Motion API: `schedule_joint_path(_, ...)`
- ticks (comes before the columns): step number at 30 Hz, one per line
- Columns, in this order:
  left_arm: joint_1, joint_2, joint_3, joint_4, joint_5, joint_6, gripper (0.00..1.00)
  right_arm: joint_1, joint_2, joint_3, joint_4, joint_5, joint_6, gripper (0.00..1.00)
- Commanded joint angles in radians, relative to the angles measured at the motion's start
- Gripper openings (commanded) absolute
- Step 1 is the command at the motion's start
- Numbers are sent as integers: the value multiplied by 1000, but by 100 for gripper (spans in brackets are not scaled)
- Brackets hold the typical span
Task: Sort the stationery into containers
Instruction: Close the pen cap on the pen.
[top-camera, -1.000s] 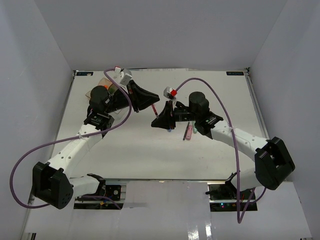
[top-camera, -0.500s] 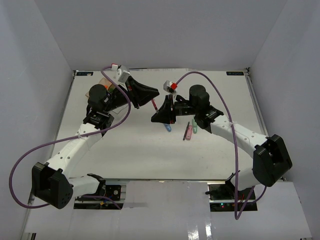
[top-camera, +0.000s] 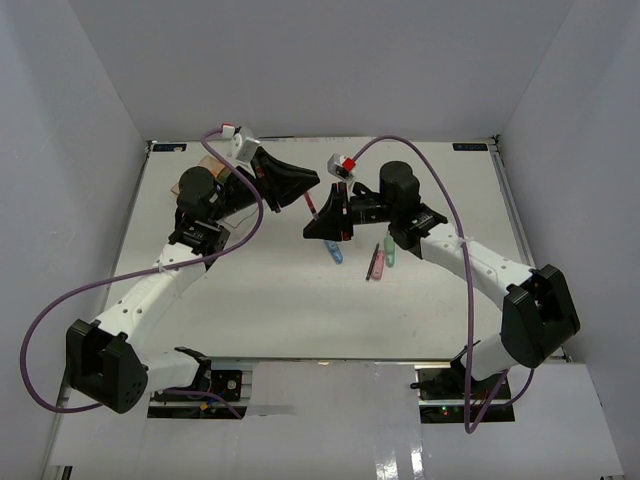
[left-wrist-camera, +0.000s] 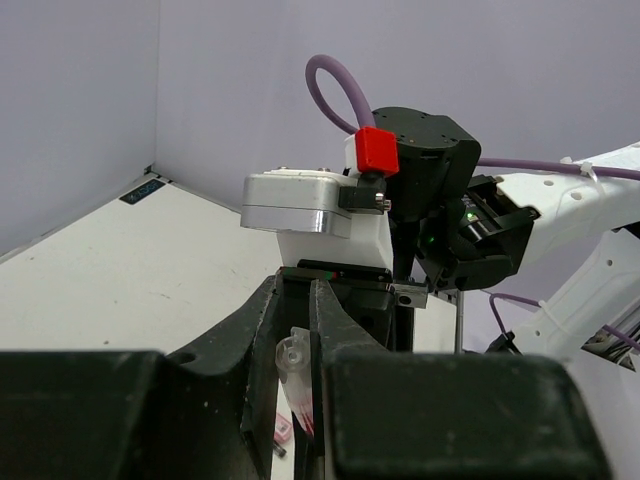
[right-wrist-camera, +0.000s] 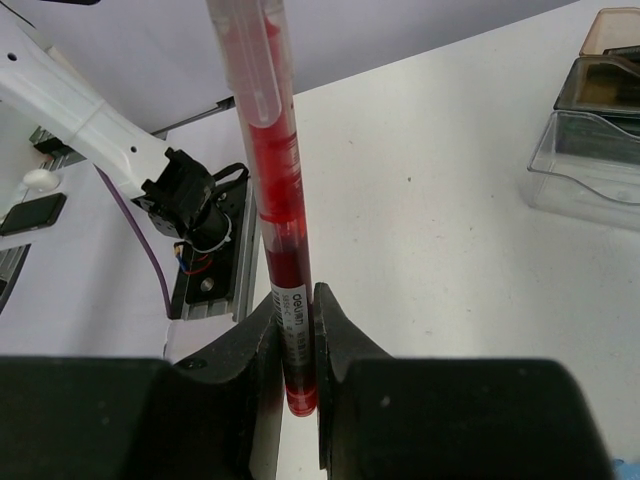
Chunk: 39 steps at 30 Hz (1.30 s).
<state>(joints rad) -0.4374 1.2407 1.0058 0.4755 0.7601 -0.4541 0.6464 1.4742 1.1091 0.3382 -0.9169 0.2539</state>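
A red pen (right-wrist-camera: 280, 200) with a clear barrel is held above the table between both grippers. My right gripper (right-wrist-camera: 297, 305) is shut on its lower body, near the labelled end. My left gripper (left-wrist-camera: 297, 300) is shut on the pen's clear cap end (left-wrist-camera: 293, 370). In the top view the pen (top-camera: 315, 207) spans from the left gripper (top-camera: 310, 186) to the right gripper (top-camera: 314, 228). The containers (right-wrist-camera: 600, 130), amber, smoky and clear, stand at the upper right of the right wrist view. In the top view they are mostly hidden behind the left arm.
A blue marker (top-camera: 335, 252), a pink marker (top-camera: 377, 262) and a mint one (top-camera: 389, 257) lie on the table under the right arm. Purple cables loop over both arms. The enclosure walls stand close on three sides.
Both grippers have moved a little toward the far side with the red pen still between them. The right arm's shift has uncovered the blue marker on the table.
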Motion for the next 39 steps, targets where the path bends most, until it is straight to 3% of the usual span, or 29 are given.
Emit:
schedule_joint_path(1, -98, 108, -121, -451, 327, 23, 0, -40, -77, 264, 464, 121, 74, 8)
schedule_joint_path(23, -146, 178, -133, -548, 346, 52, 0, -70, -83, 374, 466, 79, 82, 8)
schedule_joint_path(39, -113, 236, 47, -587, 335, 32, 0, -70, -158, 40, 628, 24, 163, 8)
